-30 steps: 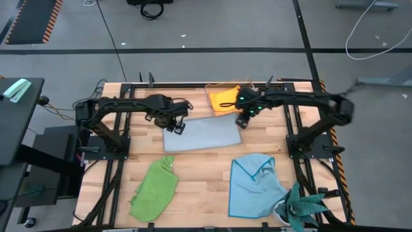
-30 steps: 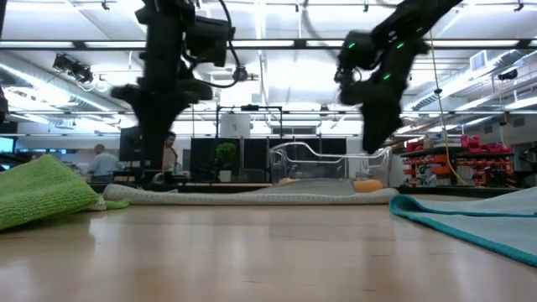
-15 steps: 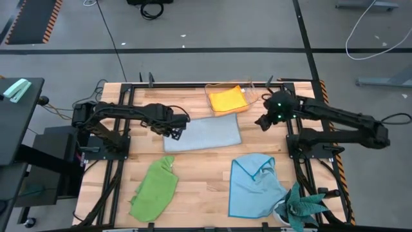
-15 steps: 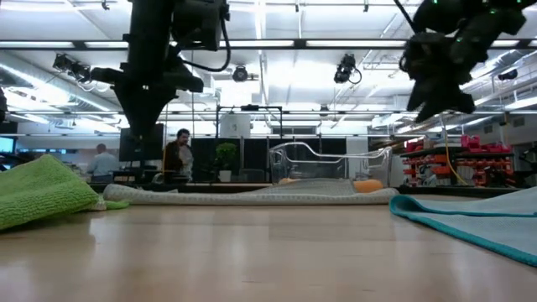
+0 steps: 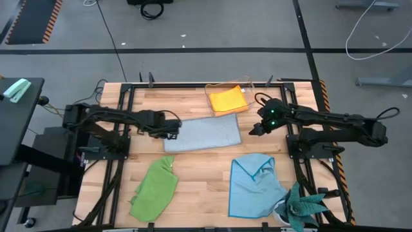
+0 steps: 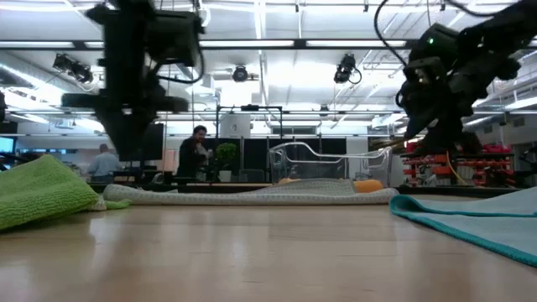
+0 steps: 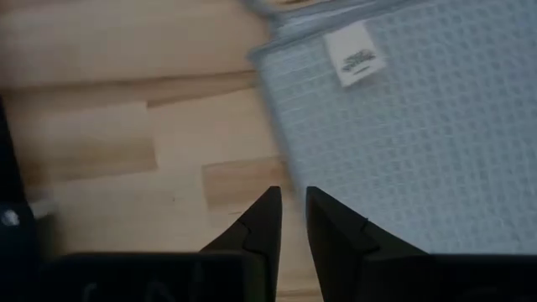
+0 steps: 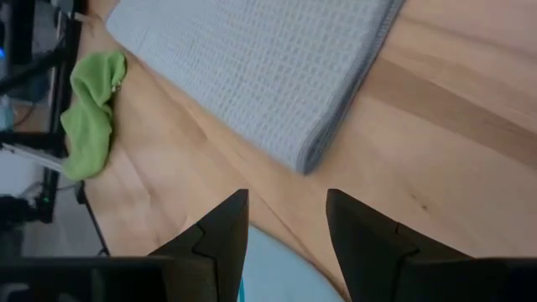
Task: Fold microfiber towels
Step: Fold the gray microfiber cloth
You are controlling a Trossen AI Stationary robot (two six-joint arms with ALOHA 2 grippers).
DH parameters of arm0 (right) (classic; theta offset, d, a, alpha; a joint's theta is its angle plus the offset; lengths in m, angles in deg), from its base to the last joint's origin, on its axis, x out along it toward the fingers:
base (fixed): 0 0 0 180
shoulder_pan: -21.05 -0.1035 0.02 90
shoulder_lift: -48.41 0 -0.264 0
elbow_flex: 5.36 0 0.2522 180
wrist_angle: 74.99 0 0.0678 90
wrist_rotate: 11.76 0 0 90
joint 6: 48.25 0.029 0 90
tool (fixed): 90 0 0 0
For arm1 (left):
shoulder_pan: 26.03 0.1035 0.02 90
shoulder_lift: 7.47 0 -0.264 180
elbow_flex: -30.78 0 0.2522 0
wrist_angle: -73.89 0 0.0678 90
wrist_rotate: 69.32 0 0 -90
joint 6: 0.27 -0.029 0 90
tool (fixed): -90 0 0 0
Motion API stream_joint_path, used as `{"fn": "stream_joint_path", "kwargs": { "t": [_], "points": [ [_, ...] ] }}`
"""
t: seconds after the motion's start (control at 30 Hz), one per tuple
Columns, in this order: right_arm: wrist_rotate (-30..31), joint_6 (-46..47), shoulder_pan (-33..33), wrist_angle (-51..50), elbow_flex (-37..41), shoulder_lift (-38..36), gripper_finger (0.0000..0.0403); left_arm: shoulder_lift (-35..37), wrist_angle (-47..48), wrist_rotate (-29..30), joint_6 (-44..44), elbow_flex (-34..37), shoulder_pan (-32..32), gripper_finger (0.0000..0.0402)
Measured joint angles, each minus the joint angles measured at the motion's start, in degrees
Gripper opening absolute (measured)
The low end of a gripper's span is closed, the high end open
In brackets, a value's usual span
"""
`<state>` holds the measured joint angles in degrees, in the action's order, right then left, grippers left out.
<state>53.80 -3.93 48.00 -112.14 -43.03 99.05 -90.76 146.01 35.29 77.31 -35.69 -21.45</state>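
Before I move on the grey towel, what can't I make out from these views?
- Grey towel: fold layers; the high view is too distant, the low view edge-on.
- Left gripper: the towel edge beside it is blurred in the left wrist view; contact unclear.
- Orange towel: in the low view, mostly hidden behind the grey towel.
- Plant: cut by the high view's bottom edge.

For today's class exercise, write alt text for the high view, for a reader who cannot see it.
Seen from above, a grey towel lies folded mid-table between the left gripper at its left edge and the right gripper, which is apart from it with jaws open. An orange-yellow towel sits behind; a lime green towel and a light blue towel lie in front.
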Motion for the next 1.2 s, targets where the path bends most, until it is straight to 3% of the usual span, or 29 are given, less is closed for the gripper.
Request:
{"fn": "stream_joint_path", "kwargs": {
  "t": [0.27, 0.5, 0.87, 1.2],
  "points": [
    [-3.8, 0.9, 3.3, 9.7, 2.8, 6.5, 0.0168, 15.8, -16.3, 0.7, 8.2, 14.6, 0.1, 0.0063],
    [-7.1, 0.0, 5.0, 13.5, 3.7, 9.9, 0.0168, 24.9, -18.0, 1.3, 14.8, 22.1, -0.4, 0.0088],
    [-9.9, -1.4, 6.0, 17.9, 3.8, 13.6, 0.0168, 26.0, -35.1, -2.8, 18.0, 31.7, 0.1, 0.0154],
    [-10.1, -1.0, 5.8, 19.9, 3.8, 14.8, 0.0168, 25.9, -38.3, -4.3, 19.4, 33.7, 1.8, 0.0197]
  ]
}}
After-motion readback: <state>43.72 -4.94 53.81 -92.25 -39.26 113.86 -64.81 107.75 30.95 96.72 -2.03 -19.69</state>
